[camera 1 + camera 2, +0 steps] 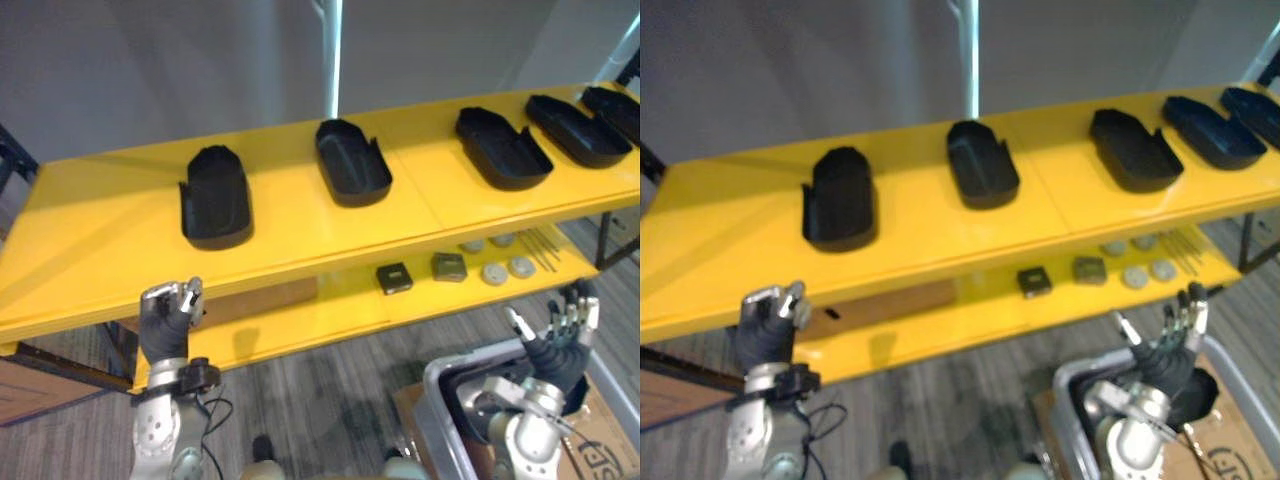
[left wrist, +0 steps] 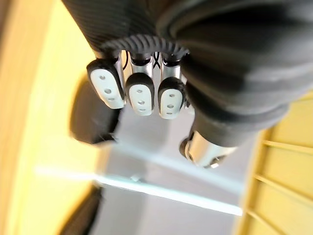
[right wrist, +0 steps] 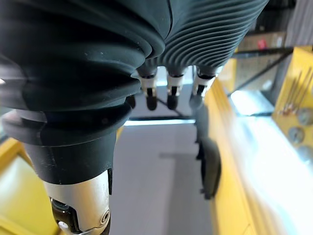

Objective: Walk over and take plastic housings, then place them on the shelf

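Both my hands are empty. My left hand is raised in front of the shelf's near edge at its left end. Its fingers are curled in, holding nothing. My right hand is up at lower right, above a grey bin. Its fingers are straight and spread, touching nothing. There is something dark inside the bin, and I cannot tell what. A cardboard box sits just beside the bin, on the floor.

All five black plastic housings are on the top board of the yellow shelf, open side up, in a row.
- The leftmost housing is just past my left hand, further in on the board.
- The second housing is near the middle.
- The third housing is right of centre.
- The fourth housing and the fifth housing are close together at the far right end.

None of the first three touch each other.

The lower board has these small parts towards the right:
- two dark square blocks, side by side
- grey round discs
- thin metal rods

They are all well apart from my hands.
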